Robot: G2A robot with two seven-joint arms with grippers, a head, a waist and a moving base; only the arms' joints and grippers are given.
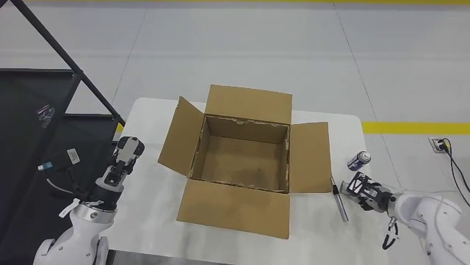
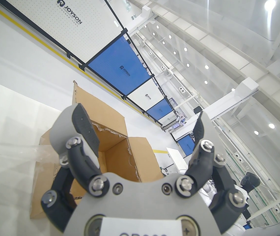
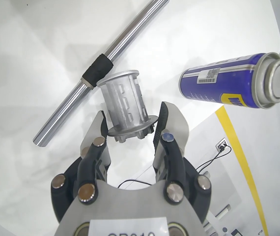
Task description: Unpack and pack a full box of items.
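Observation:
An open cardboard box (image 1: pixel 235 208) stands in the middle of the white table (image 1: pixel 150 213), flaps spread; its inside looks bare. My right gripper (image 1: pixel 361 189) is at the table's right edge, closing on the flange of a grey ribbed metal cylinder (image 3: pixel 125 99) whose far end rests on the table. The cylinder is beside a chrome rod with a black band (image 3: pixel 120 47), also visible as the rod (image 1: pixel 339 200). A blue spray can (image 3: pixel 228 79) lies just beyond; the can (image 1: pixel 358 161) is near the right flap. My left gripper (image 2: pixel 140 116) is open and holds nothing, left of the box (image 2: pixel 110 121).
A black frame with dark fabric (image 1: pixel 37 155) stands left of the table, close to my left gripper (image 1: pixel 131 147). Clear plastic film (image 2: pixel 7 153) lies on the table by the box. A power cable and socket (image 1: pixel 439 145) are on the floor at right.

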